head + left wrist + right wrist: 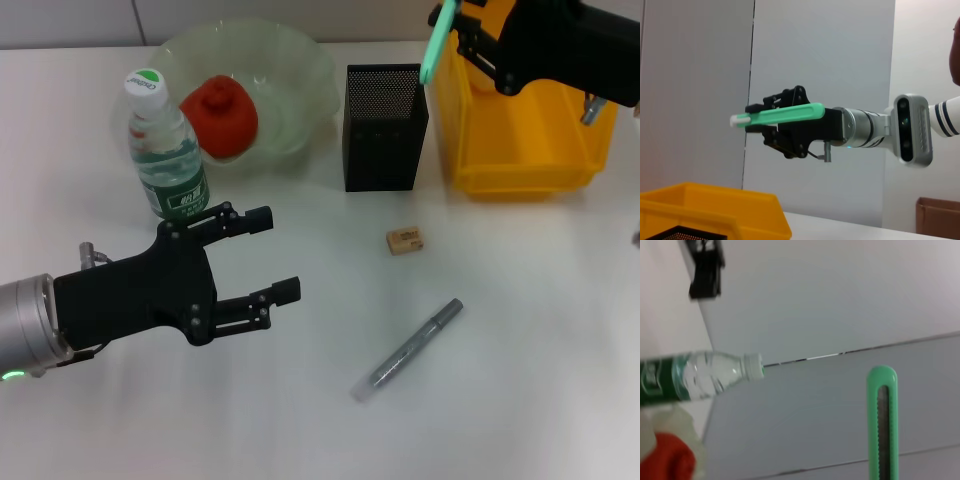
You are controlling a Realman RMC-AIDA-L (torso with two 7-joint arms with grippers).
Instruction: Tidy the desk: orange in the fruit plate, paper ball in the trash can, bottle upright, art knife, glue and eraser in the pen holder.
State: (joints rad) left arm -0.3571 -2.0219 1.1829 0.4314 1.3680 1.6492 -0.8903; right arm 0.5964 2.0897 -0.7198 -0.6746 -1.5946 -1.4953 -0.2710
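My right gripper (462, 35) is shut on the green art knife (437, 42), holding it above the gap between the black mesh pen holder (385, 128) and the yellow trash can (525, 135). The left wrist view shows that knife (782, 114) clamped in the right gripper (771, 122). My left gripper (274, 256) hovers open and empty low on the left, near the upright bottle (165, 150). The orange (220, 115) lies in the fruit plate (310, 75). On the table lie the tan eraser (405, 240) and the grey glue stick (408, 350). The paper ball is out of view.
White tabletop spreads around the eraser and glue. The pen holder stands right beside the trash can's left wall. The bottle stands close to the fruit plate's front left rim.
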